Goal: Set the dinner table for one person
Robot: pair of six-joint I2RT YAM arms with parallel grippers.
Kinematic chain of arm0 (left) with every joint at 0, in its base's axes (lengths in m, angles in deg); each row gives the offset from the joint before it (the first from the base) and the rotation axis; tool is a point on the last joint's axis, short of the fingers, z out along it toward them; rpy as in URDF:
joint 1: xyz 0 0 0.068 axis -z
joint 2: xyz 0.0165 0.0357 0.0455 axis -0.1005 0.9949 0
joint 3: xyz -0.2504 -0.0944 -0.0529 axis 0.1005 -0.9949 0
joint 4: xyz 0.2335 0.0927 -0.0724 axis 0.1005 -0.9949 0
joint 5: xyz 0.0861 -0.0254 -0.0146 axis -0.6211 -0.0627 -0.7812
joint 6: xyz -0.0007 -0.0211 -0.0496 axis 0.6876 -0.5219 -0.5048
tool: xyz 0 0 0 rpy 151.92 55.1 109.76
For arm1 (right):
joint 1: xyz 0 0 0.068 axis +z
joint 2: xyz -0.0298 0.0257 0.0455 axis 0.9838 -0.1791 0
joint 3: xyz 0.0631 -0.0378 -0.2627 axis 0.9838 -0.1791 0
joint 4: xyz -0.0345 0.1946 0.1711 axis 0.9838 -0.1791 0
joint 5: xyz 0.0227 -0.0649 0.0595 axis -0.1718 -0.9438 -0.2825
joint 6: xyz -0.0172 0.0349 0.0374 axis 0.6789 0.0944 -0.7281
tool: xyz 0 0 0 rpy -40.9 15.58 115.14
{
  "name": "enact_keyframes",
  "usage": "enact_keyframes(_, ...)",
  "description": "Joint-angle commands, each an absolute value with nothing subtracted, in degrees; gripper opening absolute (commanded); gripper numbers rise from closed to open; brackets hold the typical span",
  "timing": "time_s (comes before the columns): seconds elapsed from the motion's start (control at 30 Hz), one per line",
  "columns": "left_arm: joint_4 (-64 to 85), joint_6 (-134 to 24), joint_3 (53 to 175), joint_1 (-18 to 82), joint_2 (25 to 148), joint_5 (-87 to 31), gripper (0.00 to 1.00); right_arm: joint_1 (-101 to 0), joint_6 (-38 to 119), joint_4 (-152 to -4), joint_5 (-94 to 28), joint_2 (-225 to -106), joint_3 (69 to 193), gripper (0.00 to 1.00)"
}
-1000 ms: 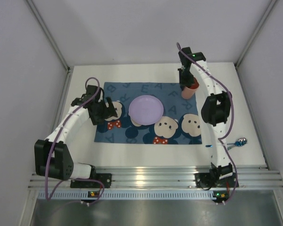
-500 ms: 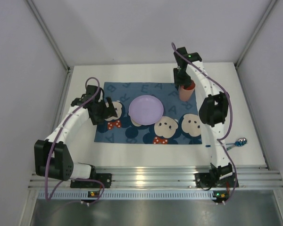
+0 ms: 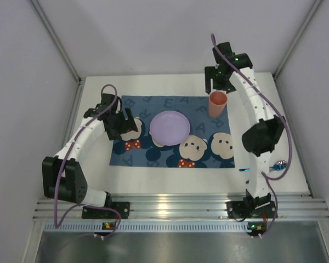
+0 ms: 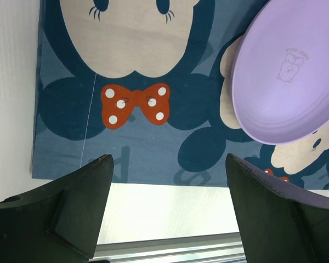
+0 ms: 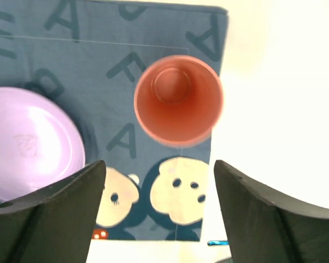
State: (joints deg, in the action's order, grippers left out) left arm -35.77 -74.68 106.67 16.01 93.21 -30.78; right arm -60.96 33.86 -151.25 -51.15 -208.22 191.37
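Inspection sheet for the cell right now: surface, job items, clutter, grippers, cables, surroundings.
Surface: white table, blue placemat flat on it.
Job's things: purple plate mid-placemat; pink cup upright at placemat's far right corner; blue utensil on table, partly hidden by right arm.
Clutter: nothing seen.
Grippers: left gripper open over placemat's left end; right gripper open above cup, not touching.
Cables: purple cables along both arms.
Surroundings: grey walls, metal rail.

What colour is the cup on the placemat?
Salmon pink; the cup shows best in the right wrist view.
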Motion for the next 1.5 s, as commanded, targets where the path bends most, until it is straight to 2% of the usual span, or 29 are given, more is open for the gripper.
enact_keyframes(0.0, -36.64, -73.76, 110.82, 16.31, 93.91, -30.85, 0.88, -61.05, 34.40, -150.57, -53.63, -193.92, 189.19, 0.81)
enact_keyframes(0.07, -38.13, -73.67, 112.75, 16.40, 94.00, -31.47, 0.88, -61.05, 34.22, -149.88, -55.99, -190.39, 185.34, 0.91)
enact_keyframes(0.1, -38.75, -73.67, 113.37, 16.40, 94.00, -32.08, 0.88, -61.14, 34.22, -149.26, -57.13, -188.45, 183.66, 0.99)
enact_keyframes(0.23, -41.48, -75.25, 114.61, 17.28, 91.38, -33.48, 0.88, -61.75, 32.65, -141.46, -62.33, -172.73, 168.22, 1.00)
enact_keyframes(0.27, -41.92, -75.60, 114.08, 18.58, 90.32, -34.10, 0.88, -63.41, 30.90, -136.39, -63.11, -169.57, 158.52, 1.00)
enact_keyframes(0.33, -43.06, -76.66, 113.03, 20.17, 88.47, -37.34, 0.88, -66.31, 22.65, -133.10, -62.34, -160.86, 149.32, 1.00)
enact_keyframes(0.37, -43.50, -77.27, 111.55, 21.66, 86.29, -38.05, 0.88, -69.72, 21.58, -130.82, -57.11, -158.92, 142.06, 1.00)
enact_keyframes(0.57, -44.38, -82.37, 101.89, 27.55, 76.52, -39.47, 0.88, -79.24, 17.79, -130.35, -45.02, -149.25, 123.91, 1.00)
enact_keyframes(0.77, -42.37, -81.06, 94.76, 28.00, 70.89, -36.31, 0.89, -92.74, 17.35, -134.93, -33.36, -151.08, 114.85, 1.00)
enact_keyframes(0.9, -44.37, -79.31, 95.18, 28.00, 69.22, -29.91, 0.89, -97.43, 16.65, -135.89, -29.90, -153.53, 109.82, 1.00)
enact_keyframes(1.47, -47.28, -74.56, 92.37, 28.00, 59.81, -26.37, 0.91, -99.28, 6.80, -132.21, -43.60, -158.72, 102.88, 0.98)
